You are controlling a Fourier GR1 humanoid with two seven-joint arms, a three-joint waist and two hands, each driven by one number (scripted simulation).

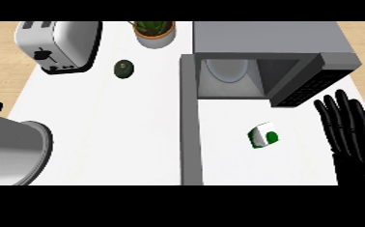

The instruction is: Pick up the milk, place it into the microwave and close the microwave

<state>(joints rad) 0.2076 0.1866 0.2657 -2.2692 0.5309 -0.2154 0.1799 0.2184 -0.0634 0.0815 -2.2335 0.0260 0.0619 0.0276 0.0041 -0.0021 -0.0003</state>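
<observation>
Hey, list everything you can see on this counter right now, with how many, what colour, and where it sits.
milk carton: one, white and green, on the counter in front of the microwave, tilted
microwave: one, grey, far right, open
microwave door: one, grey, swung open toward the near edge, left of the milk carton
plate: one, pale, inside the microwave
toaster: one, silver and white, far left
potted plant: one, green in a tan pot, far middle
avocado: one, dark green, right of the toaster
pot: one, grey metal, near left edge, cut off
counter: one, white
right hand: one, black, right of the milk carton, fingers straight, not touching it
</observation>
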